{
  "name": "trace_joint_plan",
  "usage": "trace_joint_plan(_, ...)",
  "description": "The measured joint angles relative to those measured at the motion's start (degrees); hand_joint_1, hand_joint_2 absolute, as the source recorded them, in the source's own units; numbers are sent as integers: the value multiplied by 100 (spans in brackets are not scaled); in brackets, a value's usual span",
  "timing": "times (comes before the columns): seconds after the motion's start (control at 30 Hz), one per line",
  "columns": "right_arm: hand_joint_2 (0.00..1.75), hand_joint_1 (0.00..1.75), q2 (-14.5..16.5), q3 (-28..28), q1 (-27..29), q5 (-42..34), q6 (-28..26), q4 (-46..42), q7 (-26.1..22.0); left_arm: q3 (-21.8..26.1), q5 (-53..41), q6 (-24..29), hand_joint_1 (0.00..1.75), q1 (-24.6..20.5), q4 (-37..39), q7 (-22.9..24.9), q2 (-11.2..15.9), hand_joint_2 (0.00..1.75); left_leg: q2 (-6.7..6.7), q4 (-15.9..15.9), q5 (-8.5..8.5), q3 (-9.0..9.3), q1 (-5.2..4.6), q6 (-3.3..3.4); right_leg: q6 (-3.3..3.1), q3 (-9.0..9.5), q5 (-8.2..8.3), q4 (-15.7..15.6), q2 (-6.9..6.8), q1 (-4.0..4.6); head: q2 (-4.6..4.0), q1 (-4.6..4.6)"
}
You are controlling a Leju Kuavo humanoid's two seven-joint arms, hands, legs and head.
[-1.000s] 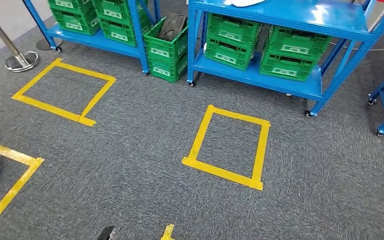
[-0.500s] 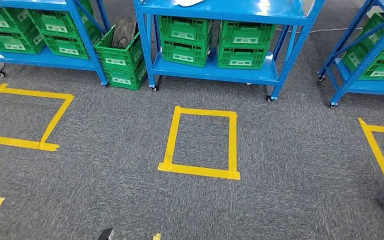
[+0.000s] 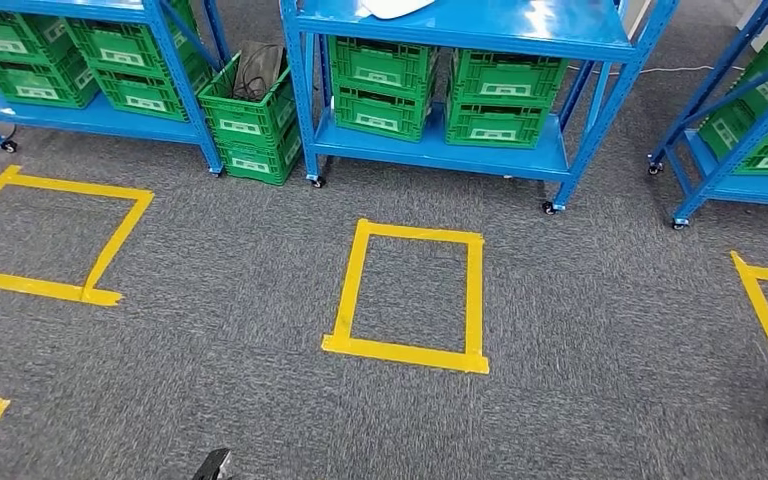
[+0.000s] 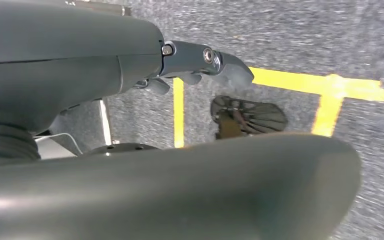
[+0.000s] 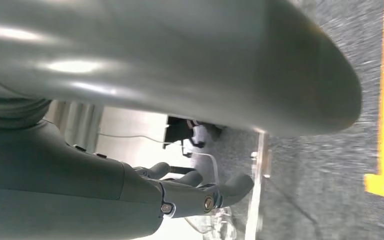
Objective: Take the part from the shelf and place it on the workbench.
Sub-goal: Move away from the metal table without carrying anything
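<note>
Two hands hang at the robot's sides, and you should log both as carrying nothing. In the left wrist view, the left hand (image 4: 200,62) shows loosely curled fingers with carpet, yellow floor tape (image 4: 300,82) and a dark, ribbed object beyond them; nothing sits in it. In the right wrist view, the right hand (image 5: 200,192) shows fingers apart and slightly bent, likewise released and empty.

Moving outward in the head view, a taped yellow rectangle (image 3: 407,352) lies on the grey carpet (image 3: 600,320) at the centre. Beyond it, at 12 o'clock, stands the blue shelf (image 3: 440,155) on castors, with two stacks of green crates (image 3: 440,90) on its lower deck. A pale object (image 3: 395,7) rests on the top deck at the picture's upper edge. You cannot confirm from here whether that is the part, or whether the part lies inside a crate. Another shelf with crates stands at 10 o'clock, with an angled green crate (image 3: 250,120) holding something dark wedged between the two units. A third shelf stands at 2 o'clock.

Judgement: the task is at the approach stage, nothing grasped. Risks you should note:
- stopping off the marked rectangle would leave the shelf beyond comfortable reach;
- misidentifying the part among similar crates;
- the castored shelf could roll if a hand pushes against it.
</note>
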Motion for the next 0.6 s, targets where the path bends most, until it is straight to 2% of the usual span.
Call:
trace_joint_plan(0.07, 0, 0, -10, 3, -9, 0, -1, 0, 2, 0, 1, 3, 0, -10, -2, -9, -4, 0, 23, -30, -95, 69, 18, -80, -66, 129, -110, -69, -4, 61, 0, -9)
trace_joint_plan(0.13, 0, 0, -18, 7, -15, 0, -2, -6, 2, 1, 2, 4, 0, -40, -15, -19, -6, 0, 16, -32, -166, 187, 47, -142, -131, 289, -168, -144, 20, 57, 0, -15)
trace_joint_plan(0.17, 0, 0, -22, 9, -15, 0, -2, -9, 2, 1, 3, 3, 0, -63, -23, -21, -8, 0, -4, 96, -212, 164, 51, -161, -169, 398, -203, -207, 26, 44, 0, -32)
trace_joint_plan(0.2, 0, 0, -23, 11, -21, 1, -2, -12, 2, 2, 4, -1, 0, -81, -28, -24, -6, 0, -28, 354, -275, 35, 52, -174, -200, 510, -244, -266, 31, 24, 0, -55)
trace_joint_plan(0.23, 0, 0, -26, 14, -26, 1, -2, -12, 1, 1, 5, -4, 0, -89, -29, -26, -8, 0, -50, 732, -346, -210, 53, -184, -226, 601, -303, -298, 38, 23, 0, -87)
trace_joint_plan(0.27, 0, 0, -28, 17, -36, 2, -2, -12, -2, 1, 7, -5, 0, -87, -30, -24, -9, 0, -60, 1158, -417, -535, 56, -194, -245, 683, -371, -312, 49, 20, 0, -114)
trace_joint_plan(0.3, 0, 0, -28, 22, -41, 2, -1, -12, -4, 1, 10, -6, 0, -71, -27, -20, -7, 0, -63, 1504, -423, -859, 59, -201, -248, 762, -448, -316, 73, 19, 0, -135)
trace_joint_plan(0.33, 0, 0, -27, 27, -37, 2, -1, -12, -5, 1, 12, -2, 0, -51, -23, -16, -3, 0, -65, 1684, -320, -1118, 60, -203, -243, 841, -533, -318, 103, 18, 0, -156)
trace_joint_plan(0.37, 0, 0, -26, 31, -24, 2, 0, -12, -5, 2, 17, 1, 0, -31, -17, -13, 1, 0, -67, 1641, -90, -1276, 58, -197, -231, 935, -625, -321, 130, 16, 0, -172)
trace_joint_plan(0.4, 0, 0, -25, 34, -10, 2, 1, -12, -5, 3, 26, 3, 0, -16, -10, -10, 5, 0, -71, 1370, 251, -1322, 53, -182, -215, 1046, -721, -324, 151, 14, 0, -188)
trace_joint_plan(0.43, 0, 0, -24, 37, 2, 2, 1, -12, -5, 4, 38, 4, 0, -8, -4, -10, 10, 0, -82, 1022, 568, -1279, 44, -161, -196, 1162, -818, -333, 162, 6, 0, -197)
trace_joint_plan(0.47, 0, 0, -19, 40, 4, 2, 1, -10, -7, 5, 52, 4, 0, -9, 3, -3, 16, 0, -98, 725, 785, -1191, 17, -138, -164, 1267, -905, -350, 169, 2, 0, -192)
trace_joint_plan(0.5, 0, 0, -15, 43, -1, 3, 1, -10, -9, 5, 66, 3, 0, -17, 9, 5, 21, 0, -109, 484, 866, -1080, -7, -110, -126, 1343, -967, -375, 179, -10, 0, -191)
trace_joint_plan(0.6, 0, 0, -6, 63, -42, 4, 1, -10, -17, 7, 93, 2, 0, -44, 21, 41, 31, 0, -117, 217, 725, -859, -68, -38, -18, 1490, -1023, -572, 199, -57, 0, -191)
